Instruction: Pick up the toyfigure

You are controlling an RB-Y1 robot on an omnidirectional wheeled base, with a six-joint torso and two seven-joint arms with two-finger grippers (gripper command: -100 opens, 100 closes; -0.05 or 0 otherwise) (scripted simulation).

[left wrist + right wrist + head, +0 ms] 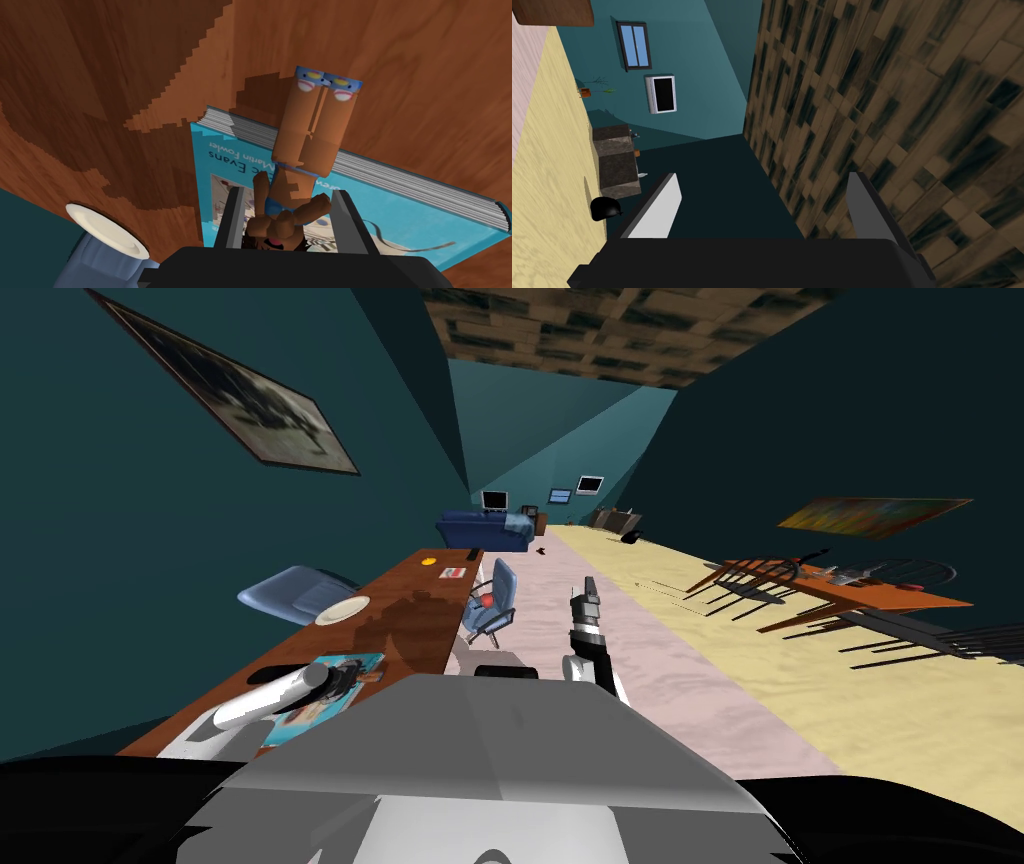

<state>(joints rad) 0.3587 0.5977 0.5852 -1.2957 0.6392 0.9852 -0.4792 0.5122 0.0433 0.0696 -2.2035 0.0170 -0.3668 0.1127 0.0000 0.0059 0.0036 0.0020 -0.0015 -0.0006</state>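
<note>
Two hands, and the left hand [290,191] does the work. It has narrowed on the figure [310,130], with fingers [232,215] pressing its arms and upper body and its legs pointing away from the hand. The figure lies over the book [410,225], feet past the book's page edge. I can't tell if it's off the cover yet.

Step, by my read: the grasp is made and the lift is due. The next move wants a straight rise off the book without loosening. The hold is high on a long body, so the legs may swing or the figure may slip. The book could drag if a finger catches the cover.

Surface: a long brown wood-look tabletop [100,75] along a teal wall. Beyond the book, a white plate [107,232] sits at the tabletop's edge next to a blue chair [290,593]. Further on is an office chair [495,598]. Right of the book, the right hand [762,195] is raised and idle, fingers wide apart, holding nothing. The floor is pink, then yellowish. Far right of the book is an orange table [860,588]. A blue sofa [480,528] stands at the far end.
</note>
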